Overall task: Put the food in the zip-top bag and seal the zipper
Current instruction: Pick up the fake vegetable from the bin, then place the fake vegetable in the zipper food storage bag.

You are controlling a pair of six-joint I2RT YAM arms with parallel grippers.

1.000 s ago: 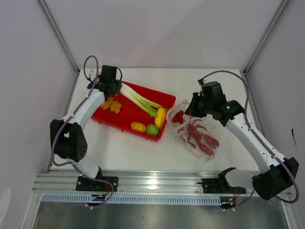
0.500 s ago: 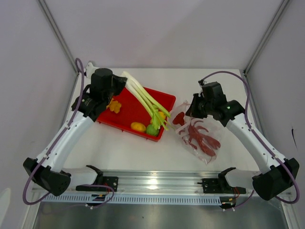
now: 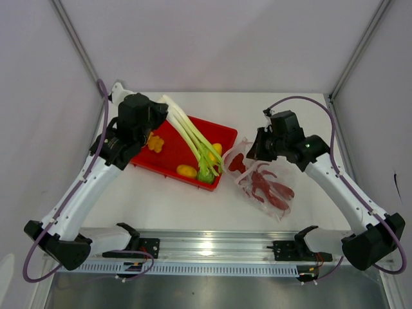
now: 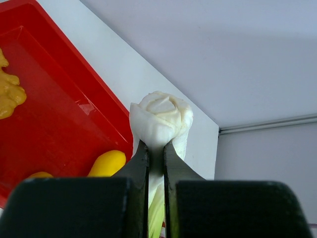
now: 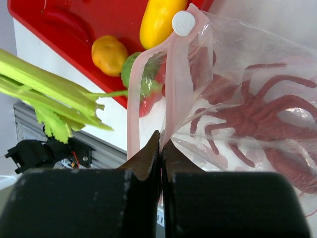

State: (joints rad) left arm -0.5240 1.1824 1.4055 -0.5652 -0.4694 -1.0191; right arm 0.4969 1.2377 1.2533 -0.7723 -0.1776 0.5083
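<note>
My left gripper (image 3: 151, 121) is shut on the white root end of the leek (image 3: 193, 138). The stalk hangs slantwise over the red tray (image 3: 226, 134), its green leaves pointing at the zip-top bag (image 3: 267, 187). In the left wrist view the white bulb (image 4: 161, 116) bulges out past the jaws of my left gripper (image 4: 156, 148). My right gripper (image 5: 161, 141) is shut on the zipper (image 5: 173, 84), the pink strip, and holds the bag's mouth up and open. A red leggy toy (image 5: 277, 114) lies inside the bag.
On the tray lie an orange ruffled piece (image 3: 154, 142), two yellow fruits (image 3: 187, 171) (image 3: 217, 149) and a green round fruit (image 3: 205, 175). The zipper's white slider (image 5: 184, 23) sits at the strip's far end. Frame posts and walls close in both sides.
The left arm has lifted the leek off the tray and swung its green end towards the bag. The right gripper has kept its hold on the bag's mouth, shifting slightly left.
</note>
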